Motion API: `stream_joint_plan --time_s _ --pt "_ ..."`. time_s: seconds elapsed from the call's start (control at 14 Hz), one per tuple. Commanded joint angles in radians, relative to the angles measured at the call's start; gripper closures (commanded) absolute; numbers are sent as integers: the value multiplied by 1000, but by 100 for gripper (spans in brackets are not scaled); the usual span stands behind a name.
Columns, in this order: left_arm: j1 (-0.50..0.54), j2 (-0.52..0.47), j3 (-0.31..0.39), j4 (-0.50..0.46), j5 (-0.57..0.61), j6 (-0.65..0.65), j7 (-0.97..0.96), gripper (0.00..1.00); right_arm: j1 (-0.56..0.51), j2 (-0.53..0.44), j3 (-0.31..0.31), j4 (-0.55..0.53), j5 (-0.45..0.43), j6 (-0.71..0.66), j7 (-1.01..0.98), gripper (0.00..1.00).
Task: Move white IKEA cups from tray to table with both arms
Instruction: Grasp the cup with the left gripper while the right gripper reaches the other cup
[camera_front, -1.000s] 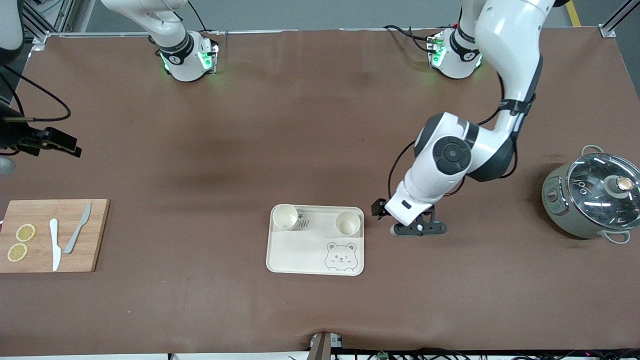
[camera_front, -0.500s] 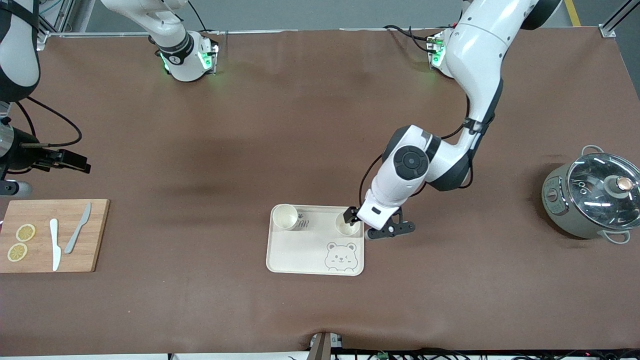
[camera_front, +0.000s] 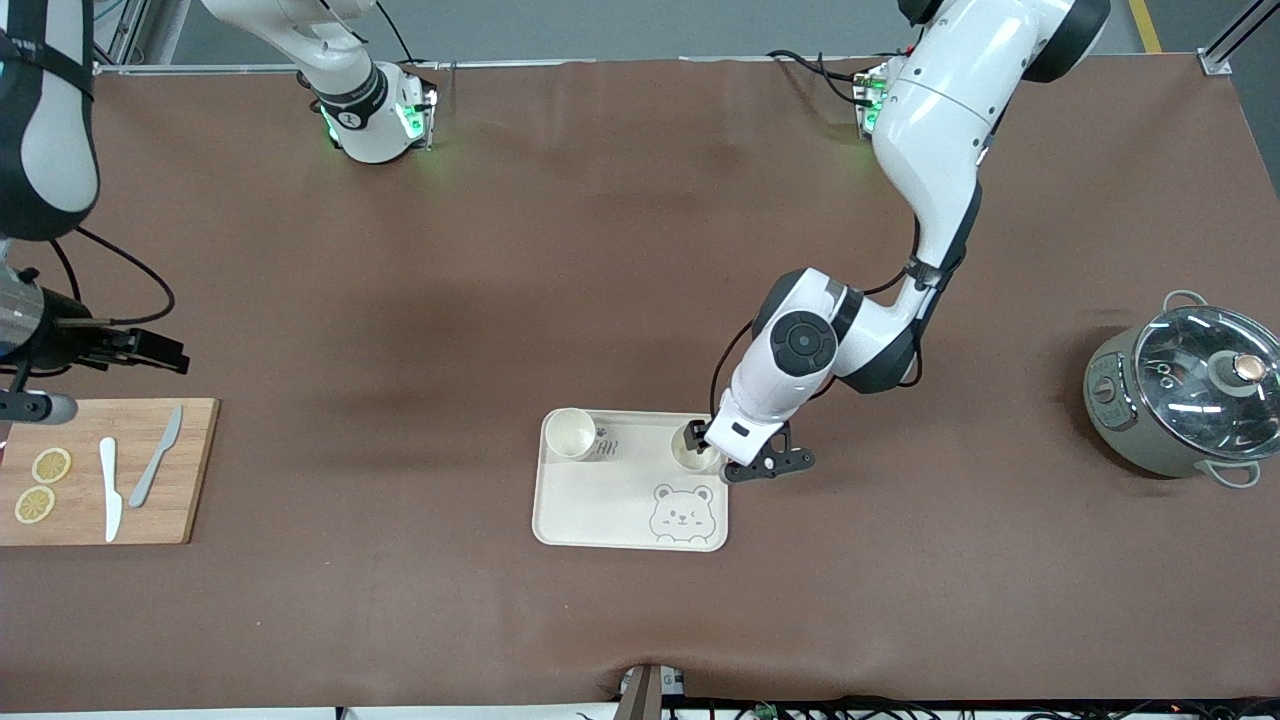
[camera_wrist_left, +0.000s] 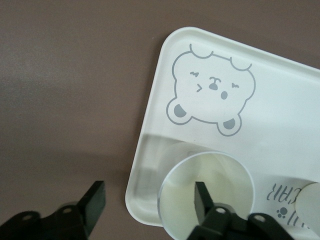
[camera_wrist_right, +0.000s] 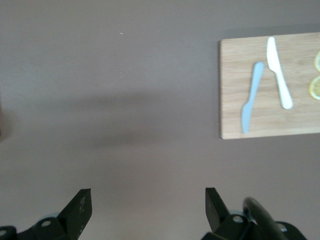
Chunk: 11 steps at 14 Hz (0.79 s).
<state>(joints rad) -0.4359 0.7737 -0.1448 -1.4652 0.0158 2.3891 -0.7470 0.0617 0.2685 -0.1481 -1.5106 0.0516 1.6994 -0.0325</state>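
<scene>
A brown mat covered the table (camera_front: 620, 250), bare around the bear-printed tray (camera_front: 610, 510). Two white cups stood along the tray's edge farther from the front camera, one (camera_front: 571, 433) toward the right arm's end, the other (camera_wrist_left: 205, 192) at the corner toward the left arm's end. The left gripper (camera_wrist_left: 150, 197) hung over that corner, jaws apart, one finger (camera_wrist_left: 201, 200) inside the rim, one (camera_wrist_left: 95, 202) off the tray. The right gripper (camera_wrist_right: 145, 205) waited, jaws apart, over bare mat near the cutting board (camera_wrist_right: 270, 85).

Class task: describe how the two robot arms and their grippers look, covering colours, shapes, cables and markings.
Both arms are glossy white, rounded segments with black joint bands. The left arm carries a black cable; green lights glow at both bases. The left gripper and the right gripper are small, black and two-fingered.
</scene>
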Motion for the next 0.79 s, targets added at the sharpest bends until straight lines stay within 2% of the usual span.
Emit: stream_joint_plan --time_s 0.0,0.14,0.29,0.57,0.71 --pt "-18 24 11 25 -2 2 -5 51 0 86 4 33 103 40 5 0" --pt "-18 30 11 26 -3 2 0 74 4 136 4 35 155 49 19 0" --pt "-17 30 11 28 -2 2 8 99 22 176 7 40 169 84 46 0" --pt "-17 -3 16 31 6 -17 1 100 111 250 7 40 169 183 236 0" --pt "-3 -52 14 32 74 -83 17 100 176 293 7 41 169 193 317 0"
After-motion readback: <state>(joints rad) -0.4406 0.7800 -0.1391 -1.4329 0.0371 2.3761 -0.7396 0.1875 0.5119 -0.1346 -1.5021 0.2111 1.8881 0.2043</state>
